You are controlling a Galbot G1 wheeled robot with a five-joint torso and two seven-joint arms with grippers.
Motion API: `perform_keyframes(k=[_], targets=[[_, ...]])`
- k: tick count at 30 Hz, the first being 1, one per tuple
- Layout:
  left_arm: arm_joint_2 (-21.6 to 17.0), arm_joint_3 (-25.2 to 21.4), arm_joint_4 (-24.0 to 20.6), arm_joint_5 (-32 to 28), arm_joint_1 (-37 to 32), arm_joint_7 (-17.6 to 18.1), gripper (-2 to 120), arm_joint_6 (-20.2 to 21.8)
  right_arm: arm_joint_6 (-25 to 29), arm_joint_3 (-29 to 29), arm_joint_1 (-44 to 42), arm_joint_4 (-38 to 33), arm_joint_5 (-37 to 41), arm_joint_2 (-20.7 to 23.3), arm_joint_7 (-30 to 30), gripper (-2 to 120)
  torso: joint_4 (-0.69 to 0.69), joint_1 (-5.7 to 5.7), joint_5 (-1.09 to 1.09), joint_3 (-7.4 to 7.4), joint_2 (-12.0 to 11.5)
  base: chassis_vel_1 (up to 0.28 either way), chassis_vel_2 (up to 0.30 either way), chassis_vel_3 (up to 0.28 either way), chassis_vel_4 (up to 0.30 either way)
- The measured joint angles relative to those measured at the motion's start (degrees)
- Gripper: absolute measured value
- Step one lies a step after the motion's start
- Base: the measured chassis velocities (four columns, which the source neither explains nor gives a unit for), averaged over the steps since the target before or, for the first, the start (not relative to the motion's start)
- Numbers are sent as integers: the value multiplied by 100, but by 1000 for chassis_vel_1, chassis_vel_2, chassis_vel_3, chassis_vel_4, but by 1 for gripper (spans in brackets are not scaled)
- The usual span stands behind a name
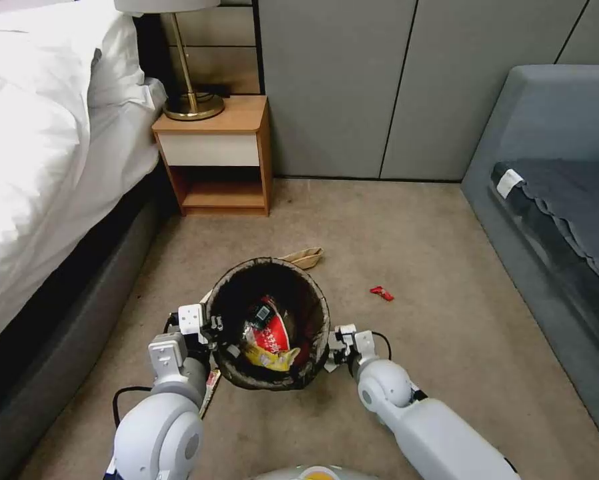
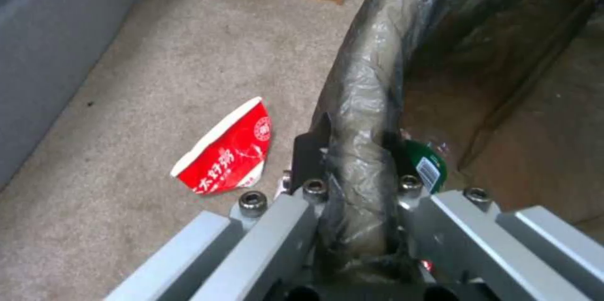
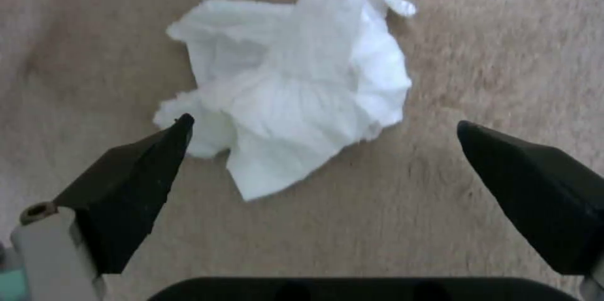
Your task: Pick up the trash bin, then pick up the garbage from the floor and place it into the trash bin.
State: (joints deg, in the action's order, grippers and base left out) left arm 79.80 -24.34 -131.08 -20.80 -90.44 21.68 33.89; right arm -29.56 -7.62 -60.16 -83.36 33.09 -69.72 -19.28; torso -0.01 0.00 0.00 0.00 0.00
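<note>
The trash bin (image 1: 273, 263), lined with a dark bag, hangs just above the carpet in front of me. My left gripper (image 1: 214, 331) is shut on its left rim (image 2: 362, 84), one finger inside and one outside. Inside lie a red-and-white cup (image 1: 271, 333), a yellow wrapper (image 1: 273, 360) and a green bottle (image 2: 426, 165). My right gripper (image 3: 324, 124) is open, low beside the bin's right side (image 1: 334, 348), with a crumpled white tissue (image 3: 289, 88) on the carpet between and beyond its fingertips. A crushed red-and-white cup (image 2: 226, 152) lies on the floor by the left gripper.
A tan paper piece (image 1: 304, 257) lies just behind the bin and a small red wrapper (image 1: 381, 293) to its right. A wooden nightstand (image 1: 216, 157) with a lamp stands at the back, a bed (image 1: 39, 153) on the left, a grey sofa (image 1: 553, 200) on the right.
</note>
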Motion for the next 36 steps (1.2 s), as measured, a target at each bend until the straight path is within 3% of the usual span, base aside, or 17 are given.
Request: perform_keyframes(k=[7, 22, 25, 36], targets=[[26, 41, 2, 53, -36, 1, 0, -1, 195, 114, -46, 220, -235, -120, 203, 100, 1, 0, 0, 0, 0, 0, 0, 0, 0], [57, 112, -85, 160, -167, -3, 0, -19, 997, 342, 348, 1498, -703, -612, 662, 100, 1, 0, 0, 0, 0, 0, 0, 0, 0], [74, 124, -85, 175, -168, -5, 0, -23, 1040, 379, 377, 1656, -750, -652, 699, 95, 1, 0, 0, 0, 0, 0, 0, 0, 0], [60, 136, -82, 171, -122, -6, 0, -23, 1257, 472, 368, 1882, -927, -707, 777, 51, 2, 0, 1, 0, 0, 0, 0, 0, 0]])
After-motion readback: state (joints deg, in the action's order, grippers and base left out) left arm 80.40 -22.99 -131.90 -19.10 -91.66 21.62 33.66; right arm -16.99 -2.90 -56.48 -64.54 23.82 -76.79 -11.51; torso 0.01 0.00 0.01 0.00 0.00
